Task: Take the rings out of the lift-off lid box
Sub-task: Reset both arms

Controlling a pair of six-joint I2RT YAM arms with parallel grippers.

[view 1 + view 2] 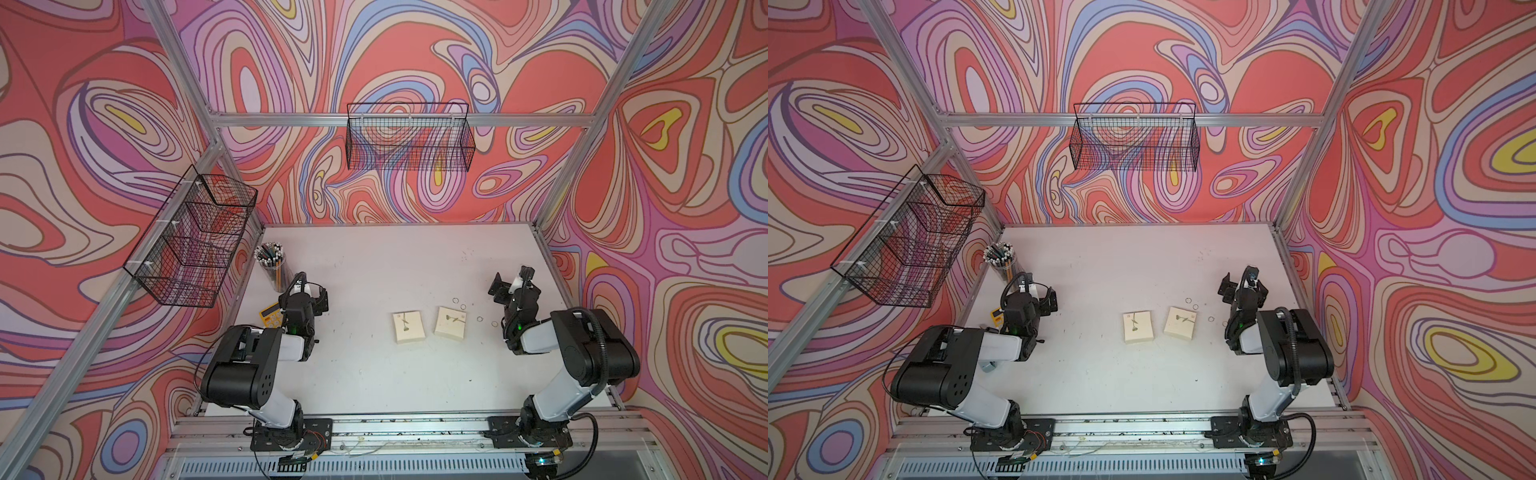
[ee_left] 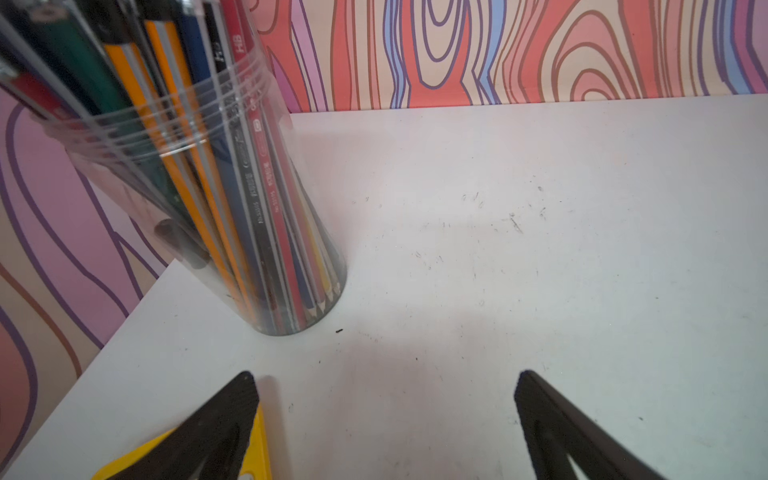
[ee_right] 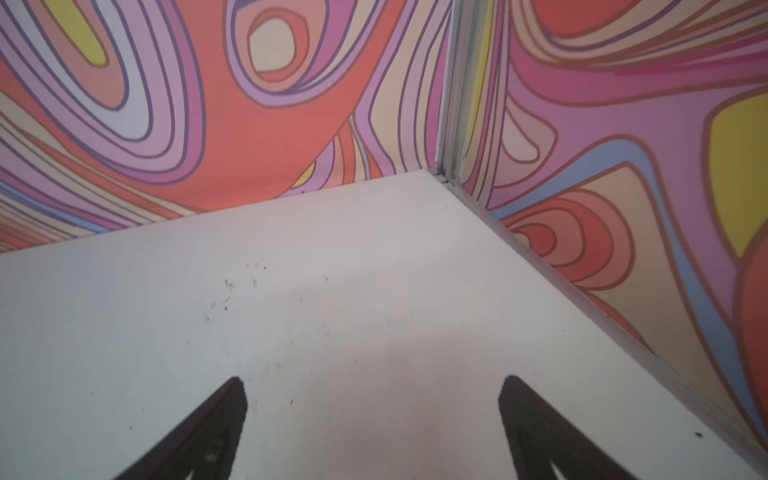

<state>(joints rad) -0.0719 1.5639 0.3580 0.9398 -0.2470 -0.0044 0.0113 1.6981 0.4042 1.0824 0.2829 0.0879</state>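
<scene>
At the table's nine and three o'clock edges, left arm and right arm sat folded. Both left gripper and right gripper gaped wide, empty. Past the boxes, at two o'clock, four rings lay loose.

mid-table: boxes, rings beside | far-left corner: pencil cup | far half: open tabletop
</scene>
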